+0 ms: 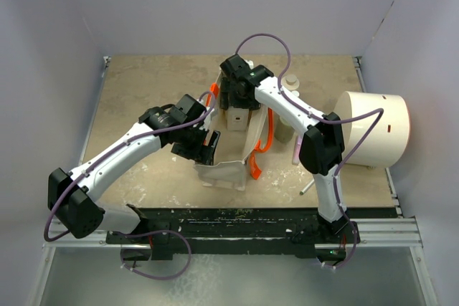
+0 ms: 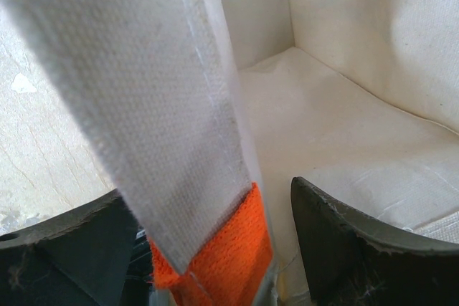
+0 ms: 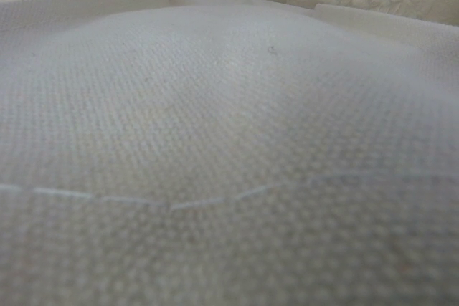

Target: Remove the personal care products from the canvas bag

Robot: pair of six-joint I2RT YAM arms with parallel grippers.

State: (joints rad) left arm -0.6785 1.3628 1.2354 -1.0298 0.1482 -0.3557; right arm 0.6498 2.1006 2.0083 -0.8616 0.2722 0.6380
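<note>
Cream-beige upright canvas tote bag (image 1: 228, 171) with bright orange strap handles (image 1: 259, 155), standing open-mouthed at mid-table between both arms. Left gripper (image 1: 208, 145) astride the bag's left wall, one finger (image 2: 344, 249) inside and one outside, parted with a gap beside the cloth; right gripper (image 1: 237, 107) lowered at the bag's far end, fingers hidden, spread or pressed together impossible to tell. Small white bottle with pale cap (image 1: 290, 81) upright on the tan table (image 1: 143, 91) near the bag's far right corner, outside it; large white cylinder (image 1: 373, 130) at the table's right edge.
</note>
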